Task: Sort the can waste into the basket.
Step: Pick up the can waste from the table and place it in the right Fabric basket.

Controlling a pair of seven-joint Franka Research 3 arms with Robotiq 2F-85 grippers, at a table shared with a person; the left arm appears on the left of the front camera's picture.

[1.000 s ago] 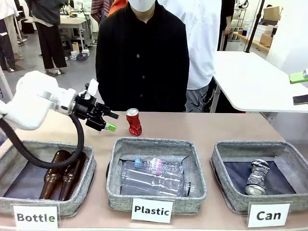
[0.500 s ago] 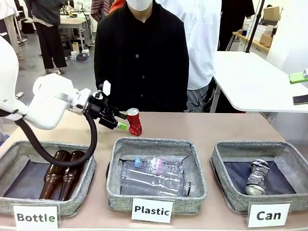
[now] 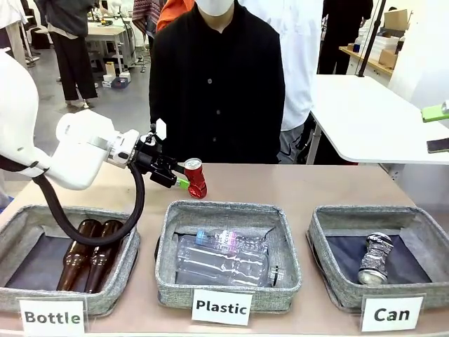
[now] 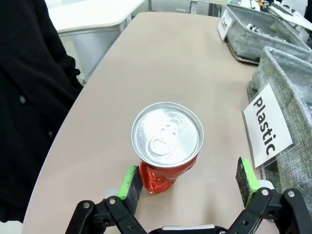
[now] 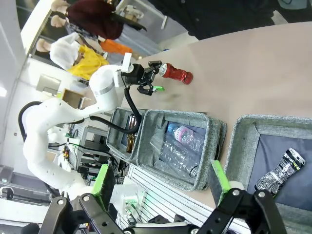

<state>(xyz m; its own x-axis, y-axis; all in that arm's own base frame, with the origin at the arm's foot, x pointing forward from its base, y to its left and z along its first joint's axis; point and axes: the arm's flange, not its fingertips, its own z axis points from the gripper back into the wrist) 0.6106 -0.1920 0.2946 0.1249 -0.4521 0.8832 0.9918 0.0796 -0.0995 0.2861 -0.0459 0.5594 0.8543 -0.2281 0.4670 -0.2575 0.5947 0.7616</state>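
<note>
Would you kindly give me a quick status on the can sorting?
Left end effector open, bracketing red can. Right end effector open. Silver can in Can basket. Nothing blocking.

Tan tabletop point(image 3: 316, 186). Left basket point(image 3: 126, 270), card "Bottle" point(image 3: 52, 317) at its front, holds two brown bottles point(image 3: 78, 253) lying side by side on dark lining. Middle basket point(image 3: 224, 208), card "Plastic" point(image 3: 222, 307) at its front, holds clear bottles point(image 3: 221, 261) lying crosswise, one with a blue-pink label. A person point(image 3: 217, 91) in a black buttoned top stands at the far edge. Behind right is a white table point(image 3: 365, 119) with a dark phone point(image 3: 438, 145) on it.
</note>
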